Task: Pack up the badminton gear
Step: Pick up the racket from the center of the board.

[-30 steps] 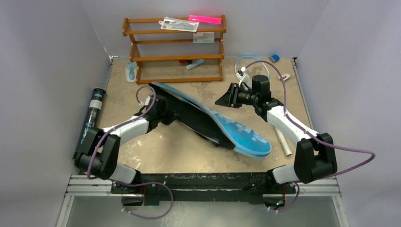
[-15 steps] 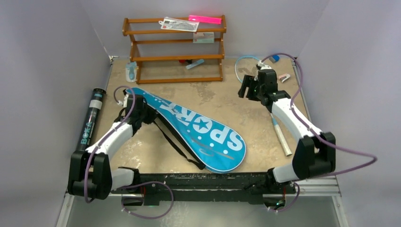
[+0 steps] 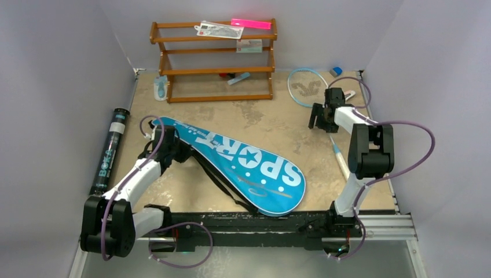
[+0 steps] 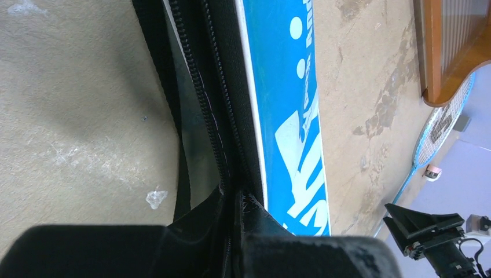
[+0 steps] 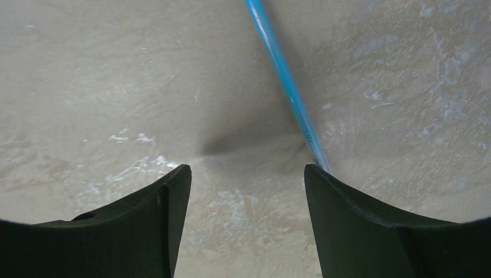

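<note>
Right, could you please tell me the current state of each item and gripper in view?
Blue racket-shaped fabric bag lettered SPORT: lying flat, lettering up, narrow end gripped.
Light-blue-framed racket: lying flat, not held.
Long black tube: lying on its side at the far left.
Brown wooden rack: upright at the back.
Left gripper: shut on the bag's zipper edge.
Right gripper: open over the racket's shaft.

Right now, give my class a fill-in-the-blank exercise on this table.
The bag is lettered ____.
The left gripper is ____ on the bag's zip edge.
The right gripper is ____, near the racket shaft.
The tube is ____ in colour.
Missing: SPORT; shut; open; black.
</note>
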Tool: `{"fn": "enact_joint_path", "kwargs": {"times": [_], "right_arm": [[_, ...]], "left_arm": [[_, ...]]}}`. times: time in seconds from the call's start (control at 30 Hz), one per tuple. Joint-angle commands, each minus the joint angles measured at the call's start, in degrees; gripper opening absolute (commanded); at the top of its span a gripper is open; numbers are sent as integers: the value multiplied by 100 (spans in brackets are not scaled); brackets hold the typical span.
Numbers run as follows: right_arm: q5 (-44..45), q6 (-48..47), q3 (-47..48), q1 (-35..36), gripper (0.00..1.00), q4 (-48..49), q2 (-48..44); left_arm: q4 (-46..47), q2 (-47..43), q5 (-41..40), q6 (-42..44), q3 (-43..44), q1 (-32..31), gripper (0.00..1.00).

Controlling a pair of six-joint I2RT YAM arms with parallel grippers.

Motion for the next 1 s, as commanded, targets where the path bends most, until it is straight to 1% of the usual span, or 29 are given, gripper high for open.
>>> {"fn": "enact_joint_path", "kwargs": {"times": [0.0, 0.1, 0.17, 0.3, 0.43, 0.57, 0.7, 0.8, 0.87, 0.97], "right_arm": [[416, -221, 295, -158, 73, -181, 161], [695, -305, 497, -172, 73, -316, 480], [589, -321, 512, -173, 72, -340, 488], [95, -368, 391, -173, 72, -146, 80], [362, -454, 561, -243, 73, -215, -208], [426, -532, 902, -504, 73, -456, 138], [528, -522, 1165, -536, 73, -617, 329], [421, -464, 1462, -542, 70, -915, 489], [380, -428, 1460, -542, 68, -922, 489], [567, -414, 1531, -542, 68, -963, 536]], "left_arm": [[93, -214, -65, 46, 50, -12, 0], [160, -299, -36, -100, -112, -12, 0], [257, -333, -27, -141, -229, -12, 0], [285, -283, -87, -160, -268, -12, 0], [235, -266, -91, -139, -183, -12, 0], [198, -304, -85, -142, -171, -12, 0], [249, -305, -39, -93, -228, -12, 0], [301, -306, -27, -55, -262, -12, 0], [276, -305, -26, -45, -261, -12, 0], [255, -329, -9, -45, -254, -12, 0]]}}
